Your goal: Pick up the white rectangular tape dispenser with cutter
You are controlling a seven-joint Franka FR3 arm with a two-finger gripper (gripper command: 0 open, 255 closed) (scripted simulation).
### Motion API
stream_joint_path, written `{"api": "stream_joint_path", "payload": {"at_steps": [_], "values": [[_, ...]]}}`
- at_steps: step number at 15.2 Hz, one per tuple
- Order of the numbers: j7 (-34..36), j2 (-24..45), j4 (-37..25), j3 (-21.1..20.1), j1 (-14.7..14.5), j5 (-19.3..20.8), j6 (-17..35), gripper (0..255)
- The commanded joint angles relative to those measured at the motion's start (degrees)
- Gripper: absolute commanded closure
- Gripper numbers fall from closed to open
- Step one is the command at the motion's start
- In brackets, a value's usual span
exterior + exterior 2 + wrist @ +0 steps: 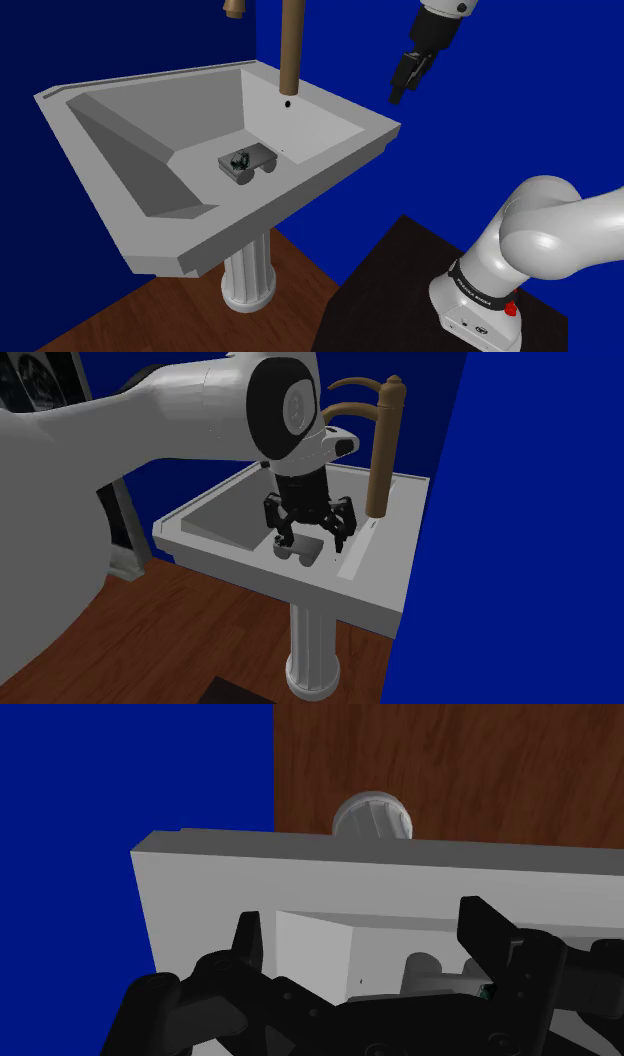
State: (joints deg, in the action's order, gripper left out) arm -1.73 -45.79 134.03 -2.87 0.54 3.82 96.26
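The tape dispenser (247, 162) is a small grey block with two round rollers and a dark greenish part on top. It lies in the basin of a grey pedestal sink (120, 230), near the front wall. My gripper (398, 92) hangs open in the air above the sink's corner at the shoulder view's right, well clear of the dispenser. In the second exterior view the gripper (312, 542) stands over the dispenser (298, 552). Between the spread fingers of the gripper (368, 919), the wrist view catches part of the dispenser (425, 972), close to one finger.
A tall brown faucet (290, 45) rises from the sink's back ledge, close to the arm (385, 447). Blue walls flank the sink. A white pedestal (250, 275) stands on the wooden floor (130, 320). My dark stand (390, 290) sits at the lower right.
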Motion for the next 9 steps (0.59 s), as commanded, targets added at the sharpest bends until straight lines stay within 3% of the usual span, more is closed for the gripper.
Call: {"api": "stream_joint_path", "payload": {"at_steps": [1,9], "values": [[0.00,0.00,0.00,0.00,0.00,0.00,0.00,0],[7.30,13.21,-1.95,-5.24,-0.92,-2.94,10.67,0]]}}
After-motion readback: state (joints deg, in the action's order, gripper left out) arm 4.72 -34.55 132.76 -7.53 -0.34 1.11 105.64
